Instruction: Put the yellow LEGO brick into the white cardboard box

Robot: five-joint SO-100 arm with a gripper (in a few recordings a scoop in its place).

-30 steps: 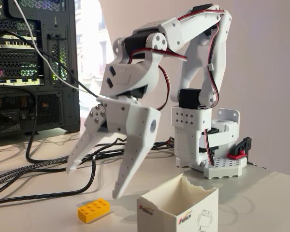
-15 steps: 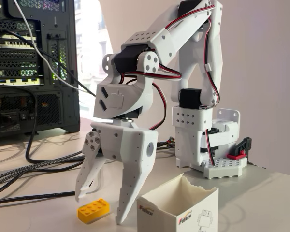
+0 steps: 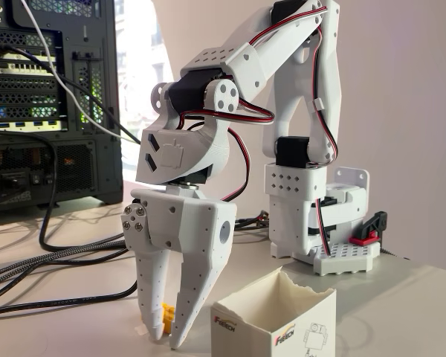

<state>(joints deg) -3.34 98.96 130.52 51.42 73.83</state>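
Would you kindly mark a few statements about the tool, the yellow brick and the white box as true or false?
1. The tool points down at the table with its fingers on either side of the yellow LEGO brick. True.
2. The brick already lies inside the white cardboard box. False: it sits on the table, left of the box.
3. The box's top rim is ragged. True.
4. The box lies on its side. False: it stands upright, opening upward.
5. Black cables run across the table. True.

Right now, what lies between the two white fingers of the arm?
In the fixed view, the small yellow plastic LEGO brick sits between the gripper fingers, on the table beside the white cardboard box.
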